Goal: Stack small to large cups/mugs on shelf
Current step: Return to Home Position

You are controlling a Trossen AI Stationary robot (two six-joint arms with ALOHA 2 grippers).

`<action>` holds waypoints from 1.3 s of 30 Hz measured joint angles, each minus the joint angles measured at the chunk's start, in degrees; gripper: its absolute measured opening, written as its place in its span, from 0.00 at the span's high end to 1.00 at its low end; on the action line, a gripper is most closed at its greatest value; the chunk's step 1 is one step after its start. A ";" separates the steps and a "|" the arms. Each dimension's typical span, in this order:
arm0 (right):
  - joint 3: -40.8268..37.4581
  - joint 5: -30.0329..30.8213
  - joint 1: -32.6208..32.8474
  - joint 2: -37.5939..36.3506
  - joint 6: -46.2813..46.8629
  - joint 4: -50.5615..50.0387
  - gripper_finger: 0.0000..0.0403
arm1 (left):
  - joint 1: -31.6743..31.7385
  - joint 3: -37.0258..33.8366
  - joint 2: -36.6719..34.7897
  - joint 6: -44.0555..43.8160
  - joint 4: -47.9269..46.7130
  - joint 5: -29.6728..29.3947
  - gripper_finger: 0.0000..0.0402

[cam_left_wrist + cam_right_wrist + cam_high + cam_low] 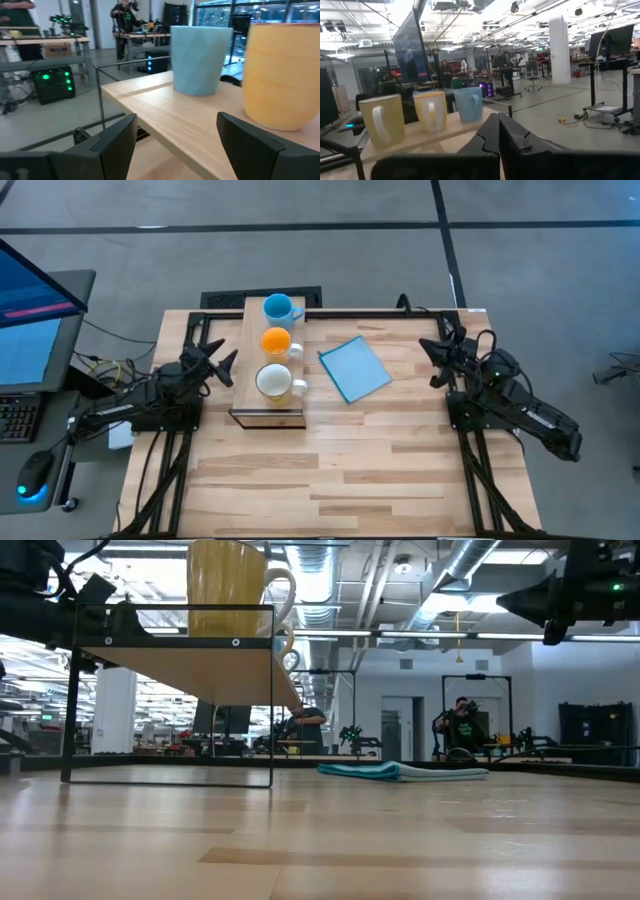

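On shelf (250,345): blue mug (277,308), orange mug (276,341), cream mug (273,382).

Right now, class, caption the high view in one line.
Blue mug, orange mug and cream-white mug lined up on the shelf; left arm and right arm wait at the table sides.

— Cropped anywhere?
— Yes: cream-white mug (226,590) clipped at the rim by the low view's top edge; orange mug (282,75) clipped by the left wrist view's edge.
— Hidden?
— Handle of light-blue mug (199,60) out of sight in the left wrist view. In the low view, both smaller mugs masked behind the cream-white one, all but handles.
— Too small?
— Distant people (462,725), details unreadable.
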 joint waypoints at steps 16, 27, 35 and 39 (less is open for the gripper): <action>-8.37 1.59 -1.42 0.10 1.51 13.44 0.95 | 0.00 0.07 0.00 -0.67 -0.57 -1.00 0.34; -8.37 1.59 -1.42 0.10 1.53 12.20 0.94 | 0.00 -2.30 0.00 0.80 8.93 -1.11 0.34; -8.40 1.64 -1.42 0.10 1.97 11.30 0.94 | 0.20 -3.08 0.22 0.53 10.14 -2.14 0.34; -8.40 1.65 -1.42 0.10 2.05 8.07 0.94 | 0.20 -3.13 0.25 1.02 10.11 -2.27 0.34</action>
